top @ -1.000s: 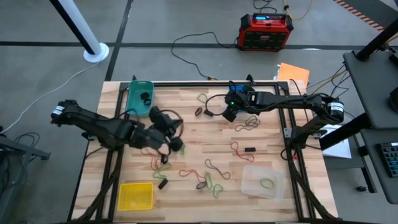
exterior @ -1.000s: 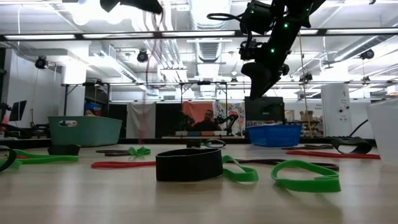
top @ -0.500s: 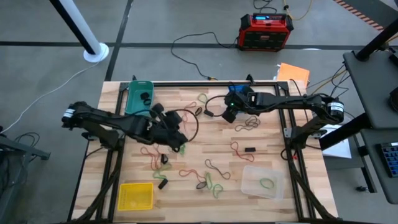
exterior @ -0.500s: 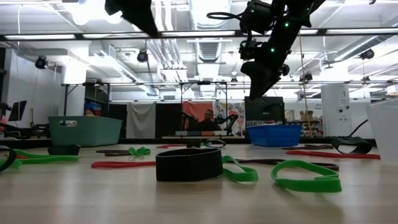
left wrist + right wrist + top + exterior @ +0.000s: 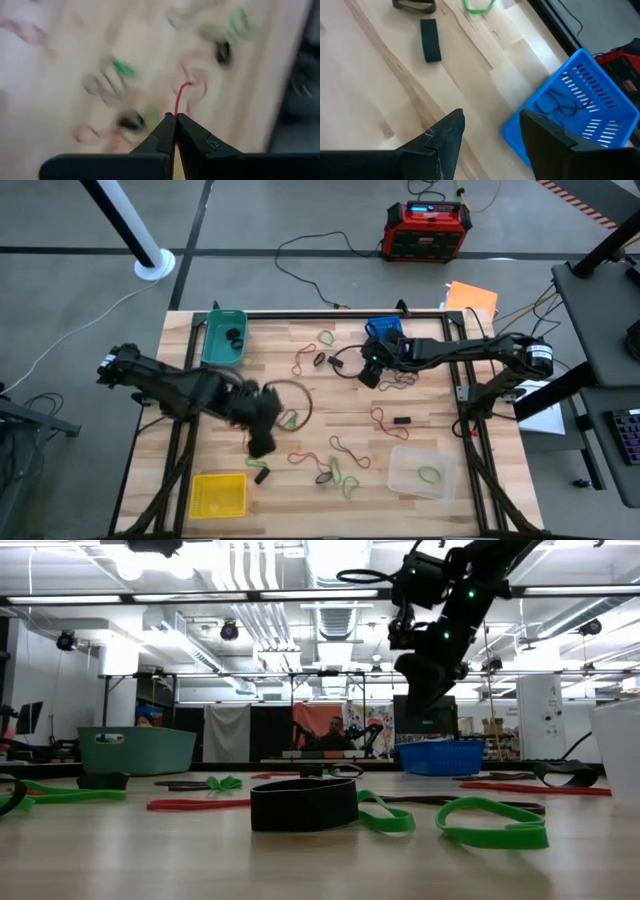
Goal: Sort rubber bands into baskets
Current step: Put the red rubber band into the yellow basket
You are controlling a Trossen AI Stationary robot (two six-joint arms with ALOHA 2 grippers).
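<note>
Wooden tabletop: left hand pinches a red rubber band; right hand, fingers apart, hangs beside the blue basket.

My left wrist view is smeared: the rubber bands on the table beneath are only soft streaks of green, red and black, and I cannot tell one loop from another. The red band pinched at my left gripper is cut short by my fingers. From above, that gripper is a dark blur. In my right wrist view the blue basket runs off the frame's edge; the dark loop inside is perhaps a black band.
</note>
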